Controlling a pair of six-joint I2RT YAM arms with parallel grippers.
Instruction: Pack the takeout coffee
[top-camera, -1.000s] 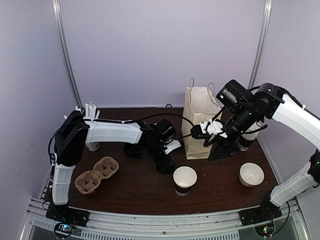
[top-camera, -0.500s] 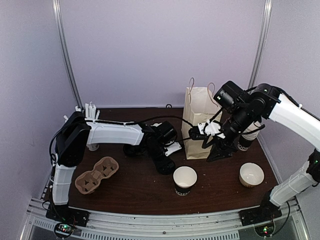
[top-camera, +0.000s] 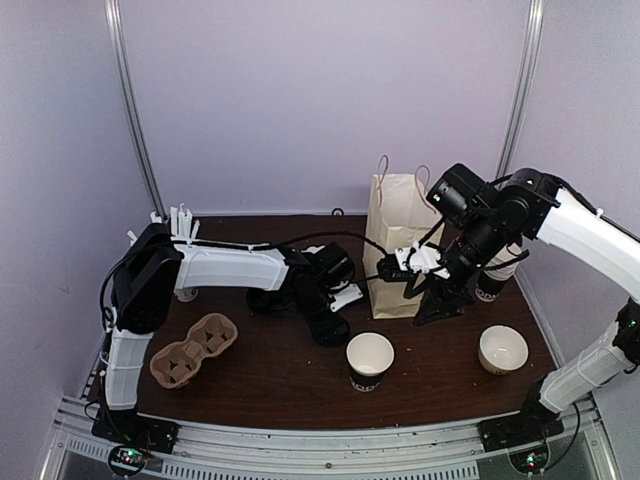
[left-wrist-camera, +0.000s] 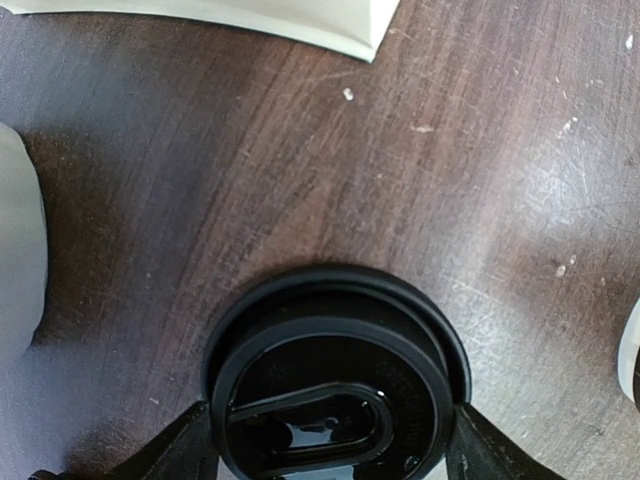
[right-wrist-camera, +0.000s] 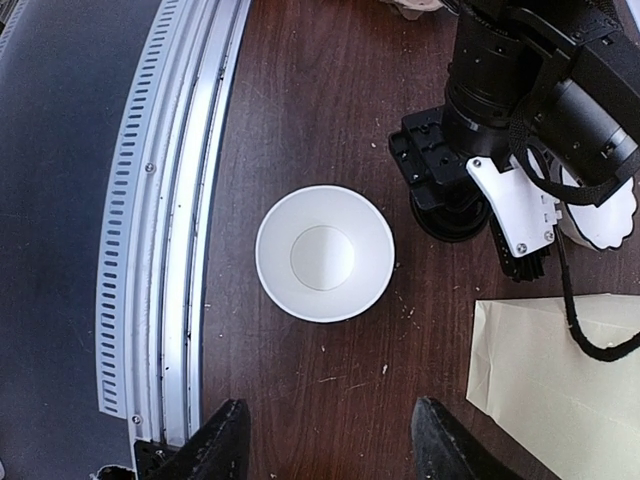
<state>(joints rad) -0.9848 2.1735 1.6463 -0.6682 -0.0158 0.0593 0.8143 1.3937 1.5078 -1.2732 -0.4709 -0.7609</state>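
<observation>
Both arms have shifted only slightly. Everything on the counter (top-camera: 270, 385) lies as it did a second ago. The left jaws point down at the counter and are clamped on the black lid (left-wrist-camera: 335, 395), one finger against each side of its rim. The lid sits low over the wood; whether it rests on it I cannot tell. The cup (top-camera: 369, 360) stands upright and uncovered near the counter's front edge, just right of the lid and apart from it. Its inside is white and its lower band is black with white print. The right jaws hang in front of the bag, spread apart with nothing between them, and the right wrist view looks down into the cup's open mouth. The bag stands upright behind the cup, handles up. A brown cup carrier (top-camera: 192, 350) sits at the front left.
</observation>
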